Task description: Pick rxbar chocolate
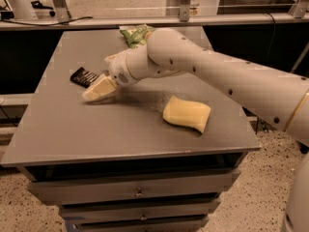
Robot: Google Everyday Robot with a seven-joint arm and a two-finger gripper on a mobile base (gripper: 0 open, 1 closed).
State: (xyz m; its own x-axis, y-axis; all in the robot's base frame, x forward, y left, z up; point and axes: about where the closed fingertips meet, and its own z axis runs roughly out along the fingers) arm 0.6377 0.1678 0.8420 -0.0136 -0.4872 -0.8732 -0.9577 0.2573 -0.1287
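The rxbar chocolate (83, 76) is a small black bar with white lettering, lying flat on the left part of the grey table (130, 129). My gripper (99, 89) is low over the table just right of and in front of the bar, at its near end. It holds nothing that I can see. The white arm reaches in from the right across the table.
A pale yellow sponge (187, 114) lies right of centre on the table. A green crinkly snack bag (136, 34) lies at the back edge, partly behind the arm. Drawers are below the tabletop. A metal rail runs behind the table.
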